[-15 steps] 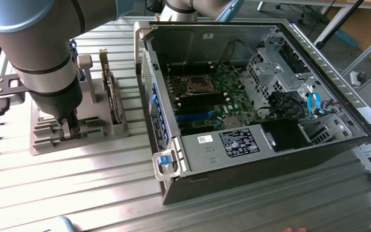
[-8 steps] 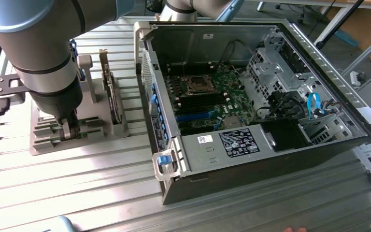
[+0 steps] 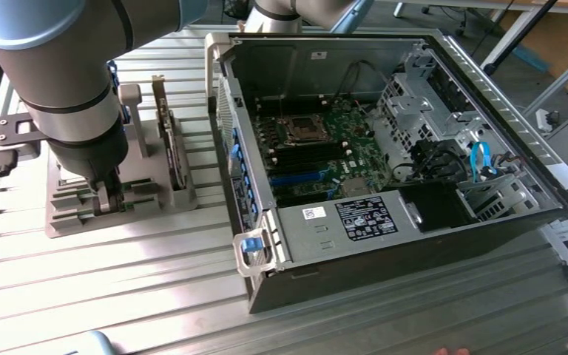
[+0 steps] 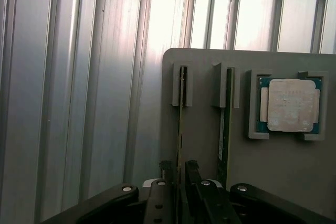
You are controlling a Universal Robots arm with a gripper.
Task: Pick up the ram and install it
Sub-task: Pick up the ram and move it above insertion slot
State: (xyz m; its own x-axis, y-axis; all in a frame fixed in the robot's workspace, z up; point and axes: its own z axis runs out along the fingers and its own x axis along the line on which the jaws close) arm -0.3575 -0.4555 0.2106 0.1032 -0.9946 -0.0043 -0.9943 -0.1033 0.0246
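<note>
The gripper [image 4: 179, 167] hangs low over the grey holder [image 4: 294, 171], its jaws parted. One of its dark fingers [image 4: 166, 174] stands on each side of the ram [image 4: 181, 114] with a sliver of gap showing, so it straddles the stick without clamping it. The ram stands on edge in a slot of the holder, its far end seated between two small grey cheeks. A second board [image 4: 224, 124] with a green edge stands in the neighbouring slot just beside it. Past that, the square silver processor [image 4: 290, 104] lies flat in its own recess; its lid carries faint lines of print, too dim to read. In the exterior view the gripper [image 3: 109, 198] and holder [image 3: 77, 222] sit on the ribbed aluminium table [image 3: 116, 288] at about nine o'clock from the open computer case [image 3: 294, 222], apart from it. Inside the case lies the motherboard [image 3: 348, 118], with the bare processor socket [image 3: 302, 129] toward eleven o'clock and the memory slots [image 3: 309, 159] just below it — black ones, then blue. A black label [image 3: 368, 218] with white print and a white sticker [image 3: 313, 213] sit near the six o'clock wall, and another white sticker [image 3: 322, 54] at twelve — none legible. A blue cable [image 3: 481, 159] loops at three o'clock, and a blue latch [image 3: 251, 245] marks the seven o'clock corner.
</note>
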